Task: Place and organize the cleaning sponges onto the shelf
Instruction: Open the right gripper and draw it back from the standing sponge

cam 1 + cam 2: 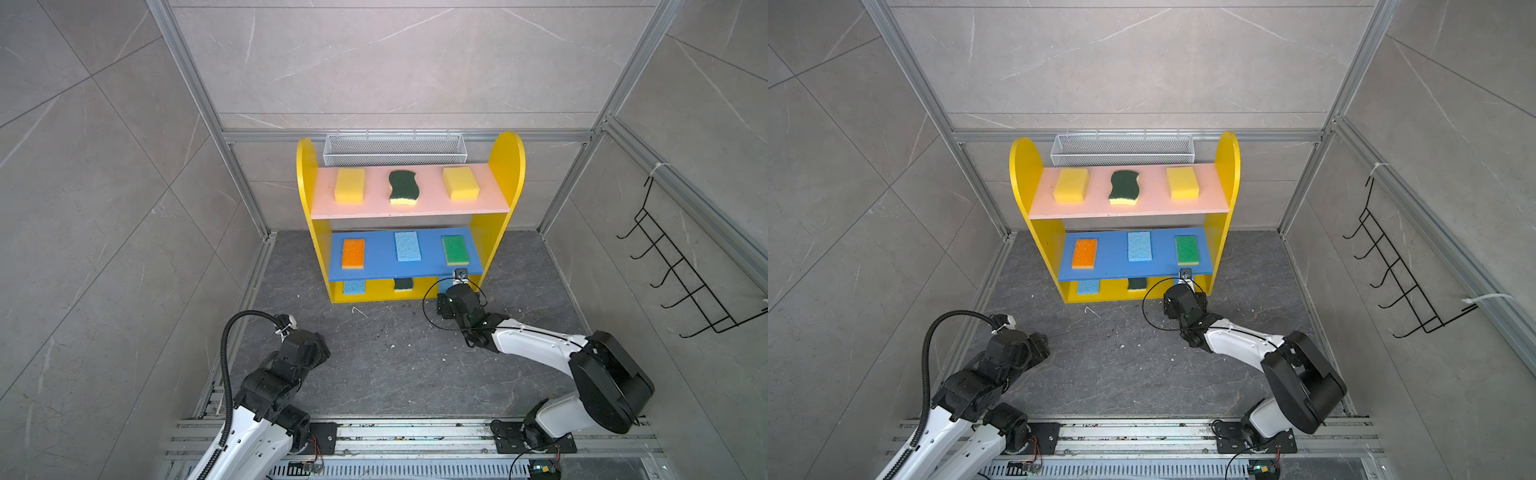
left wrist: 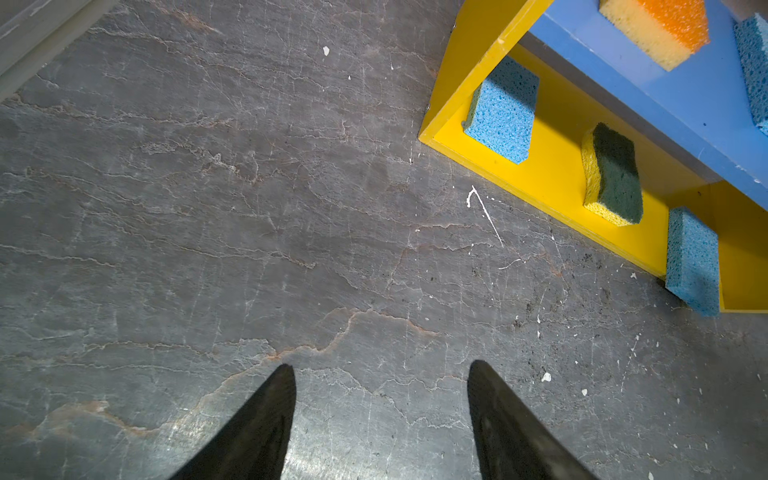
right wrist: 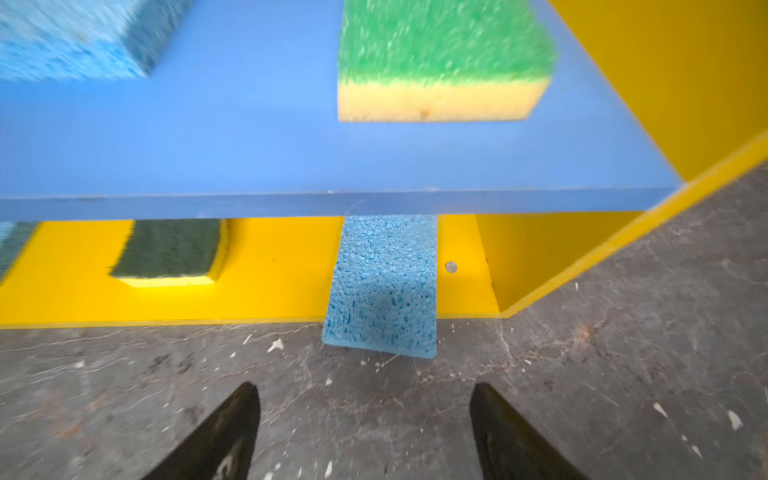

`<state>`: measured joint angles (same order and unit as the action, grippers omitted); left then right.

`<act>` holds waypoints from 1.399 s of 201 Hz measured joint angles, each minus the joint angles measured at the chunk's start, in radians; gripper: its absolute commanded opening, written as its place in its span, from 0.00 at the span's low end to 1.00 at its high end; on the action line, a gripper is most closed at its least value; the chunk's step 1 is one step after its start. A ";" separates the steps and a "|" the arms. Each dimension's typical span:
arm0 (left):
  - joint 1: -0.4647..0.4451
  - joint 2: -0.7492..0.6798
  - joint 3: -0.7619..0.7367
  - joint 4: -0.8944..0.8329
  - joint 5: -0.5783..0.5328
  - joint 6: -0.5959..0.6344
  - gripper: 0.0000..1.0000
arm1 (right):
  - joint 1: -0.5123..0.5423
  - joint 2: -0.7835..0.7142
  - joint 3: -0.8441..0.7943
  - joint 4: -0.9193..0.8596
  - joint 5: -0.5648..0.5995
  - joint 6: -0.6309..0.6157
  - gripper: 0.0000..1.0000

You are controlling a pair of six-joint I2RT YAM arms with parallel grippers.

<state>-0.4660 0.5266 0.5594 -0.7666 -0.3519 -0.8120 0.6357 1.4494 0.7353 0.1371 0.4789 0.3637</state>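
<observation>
Your right gripper hangs empty, jaws apart, just in front of the last blue sponge. That sponge lies on the yellow base of the shelf but overhangs its front edge. This looks like the gripping step: close on it and pull it further out. Your left gripper waits with jaws apart over the dark, crumb-speckled counter. The other sponges sit spaced along all three boards, and grey tiled walls close in the cell.
</observation>
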 measured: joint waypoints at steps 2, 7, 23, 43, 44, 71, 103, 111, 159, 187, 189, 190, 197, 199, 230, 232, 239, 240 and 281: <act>0.000 0.000 0.000 -0.001 0.002 0.000 0.68 | 0.000 -0.010 -0.004 -0.004 -0.003 0.003 0.81; 0.000 0.000 0.000 -0.004 0.005 0.000 0.68 | -0.001 -0.031 -0.011 -0.014 -0.010 0.011 0.80; 0.000 0.000 0.000 -0.016 0.014 0.000 0.68 | -0.001 -0.090 -0.029 -0.044 -0.036 0.036 0.78; 0.000 0.000 0.000 -0.019 0.021 0.000 0.68 | -0.001 -0.148 -0.043 -0.081 -0.078 0.065 0.68; 0.000 0.000 0.000 -0.019 0.021 0.000 0.68 | -0.001 -0.150 -0.043 -0.082 -0.080 0.066 0.68; 0.000 -0.009 0.000 -0.023 0.026 0.000 0.68 | -0.001 -0.212 -0.066 -0.123 -0.140 0.112 0.38; 0.000 -0.024 0.005 -0.045 0.044 -0.002 0.68 | -0.001 -0.255 -0.106 -0.143 -0.214 0.185 0.16; 0.000 -0.026 0.006 -0.050 0.047 -0.002 0.68 | -0.001 -0.256 -0.115 -0.142 -0.234 0.201 0.07; 0.000 -0.032 0.011 -0.072 0.068 -0.003 0.68 | -0.074 -0.256 -0.256 -0.010 -0.409 0.337 0.00; 0.000 -0.031 0.024 -0.079 0.074 -0.003 0.68 | -0.154 -0.227 -0.340 0.108 -0.512 0.410 0.00; 0.000 -0.030 0.026 -0.079 0.074 -0.003 0.68 | -0.157 -0.224 -0.341 0.113 -0.517 0.413 0.00; 0.000 -0.029 0.027 -0.079 0.074 -0.003 0.68 | -0.160 -0.221 -0.344 0.120 -0.521 0.416 0.00; 0.000 -0.026 0.034 -0.079 0.074 -0.003 0.68 | -0.174 -0.207 -0.353 0.153 -0.545 0.430 0.00; 0.000 -0.026 0.035 -0.079 0.074 -0.003 0.68 | -0.179 -0.203 -0.356 0.163 -0.552 0.434 0.00; 0.000 -0.004 0.045 -0.074 0.076 -0.006 0.68 | -0.256 -0.119 -0.404 0.329 -0.655 0.488 0.00; 0.000 -0.003 0.045 -0.074 0.076 -0.006 0.68 | -0.262 -0.112 -0.408 0.340 -0.660 0.493 0.00; 0.000 0.001 0.045 -0.070 0.079 -0.008 0.68 | -0.276 -0.094 -0.420 0.371 -0.675 0.502 0.00; 0.000 0.001 0.045 -0.069 0.079 -0.008 0.68 | -0.277 -0.092 -0.422 0.373 -0.676 0.503 0.00; 0.000 0.027 0.045 -0.036 0.093 -0.016 0.68 | -0.290 -0.052 -0.457 0.467 -0.720 0.522 0.00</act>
<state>-0.4660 0.5533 0.6041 -0.8028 -0.2588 -0.8284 0.3454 1.3972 0.2779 0.6044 -0.2409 0.8860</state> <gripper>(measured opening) 0.678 0.047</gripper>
